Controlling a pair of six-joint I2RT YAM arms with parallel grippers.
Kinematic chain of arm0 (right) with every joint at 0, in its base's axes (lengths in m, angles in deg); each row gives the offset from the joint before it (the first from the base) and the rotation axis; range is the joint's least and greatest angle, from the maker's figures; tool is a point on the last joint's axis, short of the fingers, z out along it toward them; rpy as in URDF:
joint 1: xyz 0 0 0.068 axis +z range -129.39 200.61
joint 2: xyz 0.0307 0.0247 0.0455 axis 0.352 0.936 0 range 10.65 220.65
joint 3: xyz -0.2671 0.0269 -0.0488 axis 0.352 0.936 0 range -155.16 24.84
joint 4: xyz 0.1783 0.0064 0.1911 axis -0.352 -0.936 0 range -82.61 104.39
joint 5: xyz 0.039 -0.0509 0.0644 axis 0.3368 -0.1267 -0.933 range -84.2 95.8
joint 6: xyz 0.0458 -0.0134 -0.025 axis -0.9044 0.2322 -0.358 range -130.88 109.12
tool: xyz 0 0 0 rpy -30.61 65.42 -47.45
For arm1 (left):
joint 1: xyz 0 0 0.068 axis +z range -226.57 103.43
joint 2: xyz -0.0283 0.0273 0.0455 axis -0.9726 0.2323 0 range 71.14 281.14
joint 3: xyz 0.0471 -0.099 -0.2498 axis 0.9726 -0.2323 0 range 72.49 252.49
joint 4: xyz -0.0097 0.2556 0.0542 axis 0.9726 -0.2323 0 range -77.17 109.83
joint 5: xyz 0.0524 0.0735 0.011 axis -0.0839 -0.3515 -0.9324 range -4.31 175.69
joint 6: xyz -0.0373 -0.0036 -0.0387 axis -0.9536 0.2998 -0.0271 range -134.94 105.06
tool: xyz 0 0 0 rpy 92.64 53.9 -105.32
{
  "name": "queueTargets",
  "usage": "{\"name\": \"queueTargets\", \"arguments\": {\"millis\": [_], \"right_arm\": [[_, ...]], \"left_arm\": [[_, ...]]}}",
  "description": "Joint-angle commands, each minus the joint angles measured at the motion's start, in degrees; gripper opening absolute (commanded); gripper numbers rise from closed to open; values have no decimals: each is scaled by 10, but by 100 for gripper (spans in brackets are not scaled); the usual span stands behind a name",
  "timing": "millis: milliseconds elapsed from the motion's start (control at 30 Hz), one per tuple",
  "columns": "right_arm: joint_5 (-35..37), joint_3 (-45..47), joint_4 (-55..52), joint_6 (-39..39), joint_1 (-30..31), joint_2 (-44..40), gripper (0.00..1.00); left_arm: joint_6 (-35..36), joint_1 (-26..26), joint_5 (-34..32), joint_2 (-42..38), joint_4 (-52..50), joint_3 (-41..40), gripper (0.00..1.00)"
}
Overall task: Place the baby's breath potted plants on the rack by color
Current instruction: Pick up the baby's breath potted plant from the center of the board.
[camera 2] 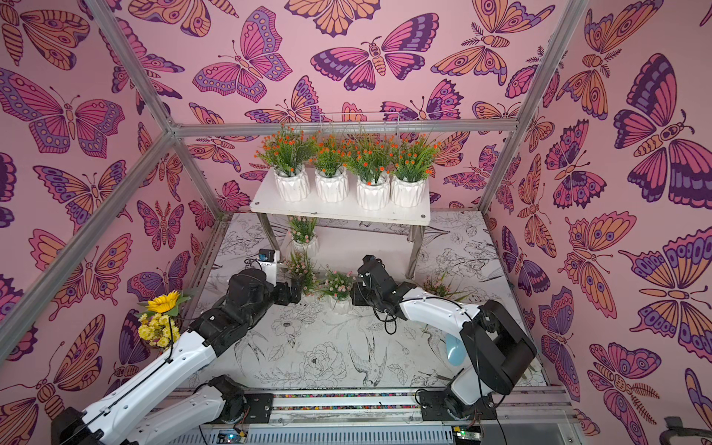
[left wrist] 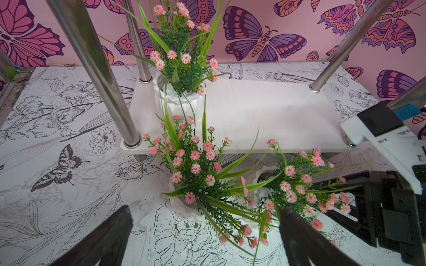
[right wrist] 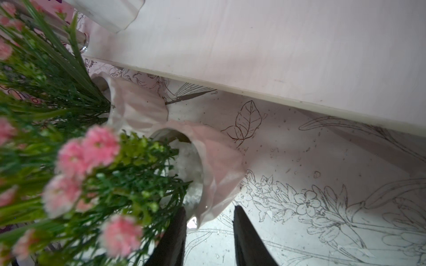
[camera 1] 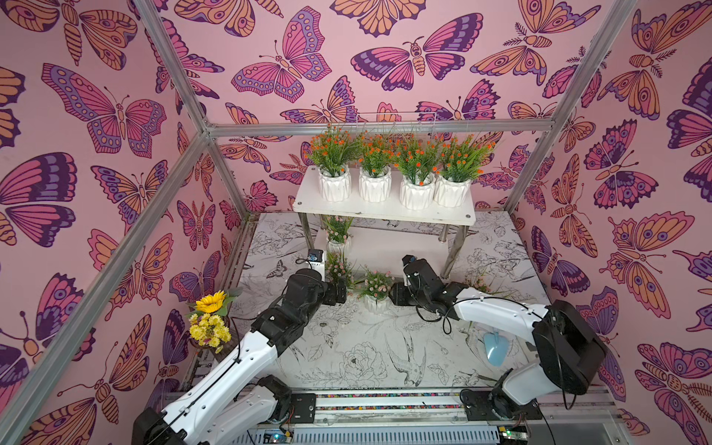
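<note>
- While four orange plants (camera 1: 375, 185) fill the rack (camera 1: 385, 212) top, one pink plant (camera 1: 338, 235) sits below.
- Left gripper (left wrist: 205, 208): wide apart.
- Right gripper (right wrist: 210, 207): apart, straddling a pot (right wrist: 216, 165) rim.

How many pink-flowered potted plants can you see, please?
4. Plant one on the rack's lower shelf; plant two by the left tool; plant three by the right tool; plant four on the table, partly hidden behind the right arm.
</note>
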Motion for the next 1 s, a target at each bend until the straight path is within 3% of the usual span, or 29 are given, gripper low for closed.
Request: {"name": "queueTargets", "arguments": {"millis": [0,433,967], "right_arm": [[9,-18,-11,5,5,11,36],[14,-49,-14,2,7,71,30],[51,-126,-164,69,2,52,8]], "left_arm": [[2,-2,-5,0,-2,-8,100],[5,-2,8,-4,-2,-11,100],[5,-9,85,-25,50,-60,100]]}}
